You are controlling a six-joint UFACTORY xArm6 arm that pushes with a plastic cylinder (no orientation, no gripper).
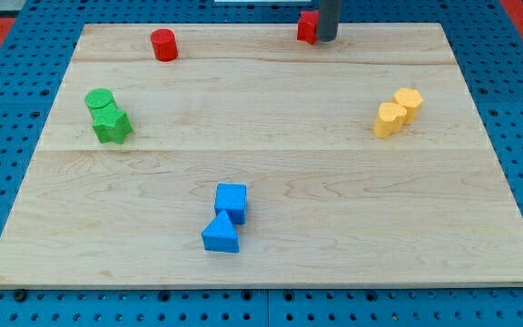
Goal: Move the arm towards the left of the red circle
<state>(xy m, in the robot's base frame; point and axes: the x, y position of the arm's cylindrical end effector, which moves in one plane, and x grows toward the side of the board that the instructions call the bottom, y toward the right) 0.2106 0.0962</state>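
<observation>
Pale wooden surface (271, 109): my tip (327, 38) touches a red block (307, 26) at twelve o'clock, well right of the red circle (163, 44); tool has no jaws

Red circle (163, 44), green, blue, yellow blocks; pale wood board (334, 209).

two green blocks (108, 115) touching, two yellow blocks (398, 113) touching, blue cube (231, 201), blue triangle (221, 234)

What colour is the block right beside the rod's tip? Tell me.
Red: the small red block touches my tip on its left side, at the camera view's top.
</observation>
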